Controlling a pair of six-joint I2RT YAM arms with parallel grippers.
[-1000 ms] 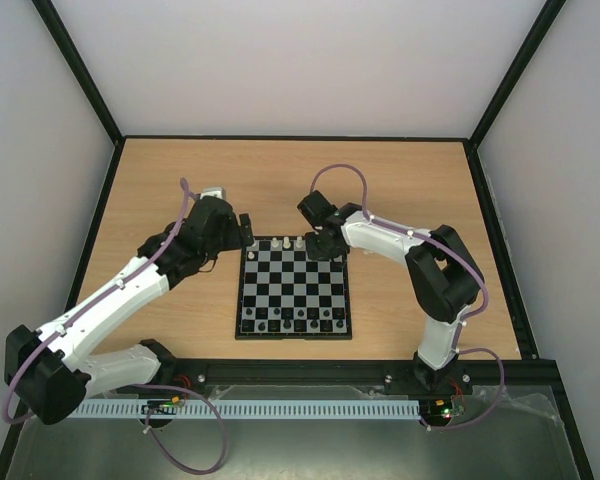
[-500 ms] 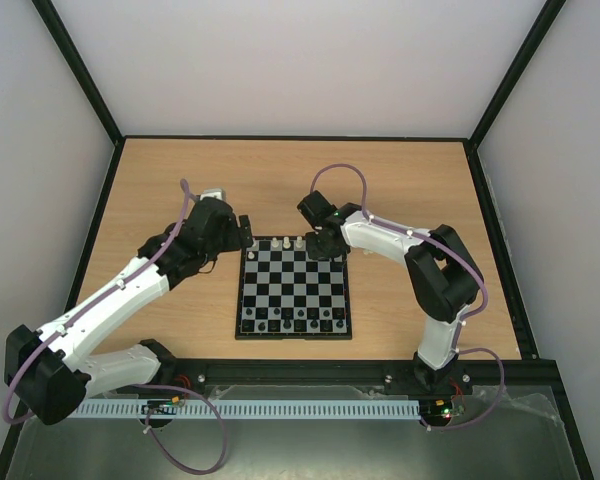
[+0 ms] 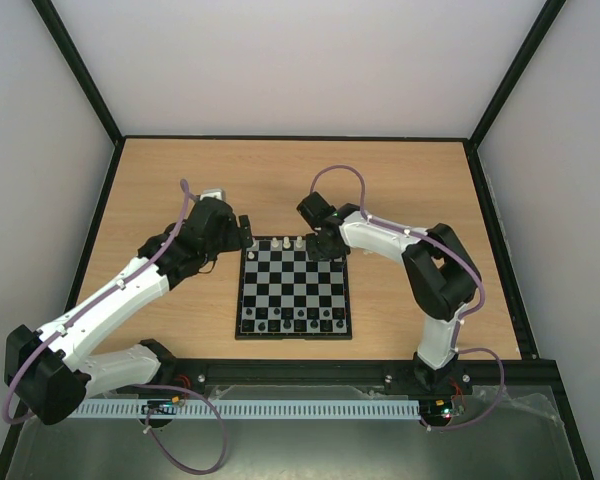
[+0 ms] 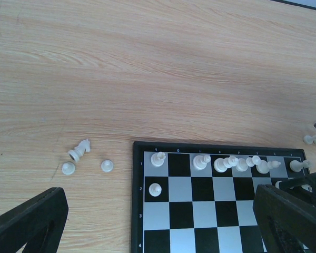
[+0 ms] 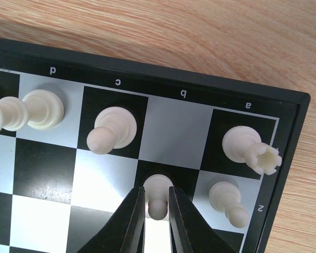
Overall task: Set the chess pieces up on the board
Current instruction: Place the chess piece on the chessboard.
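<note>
The board (image 3: 295,290) lies mid-table between both arms. My right gripper (image 5: 157,211) is down at its far right corner (image 3: 325,245), shut on a white pawn (image 5: 158,191) that stands upright on a black second-row square. Around it stand a rook (image 5: 247,147), another pawn (image 5: 226,199) and a bishop (image 5: 113,129). My left gripper (image 4: 158,221) hovers open over the far left corner (image 3: 246,230), holding nothing. Several white pieces (image 4: 229,163) line the back row. Off the board's left edge lie a knight (image 4: 79,151) on its side and two small pieces (image 4: 107,166).
Black pieces (image 3: 292,318) stand along the board's near rows. Two more white pieces (image 4: 312,139) lie on the wood beyond the board's far right corner. Black frame rails (image 3: 100,215) border the wooden table (image 3: 410,190) on all sides.
</note>
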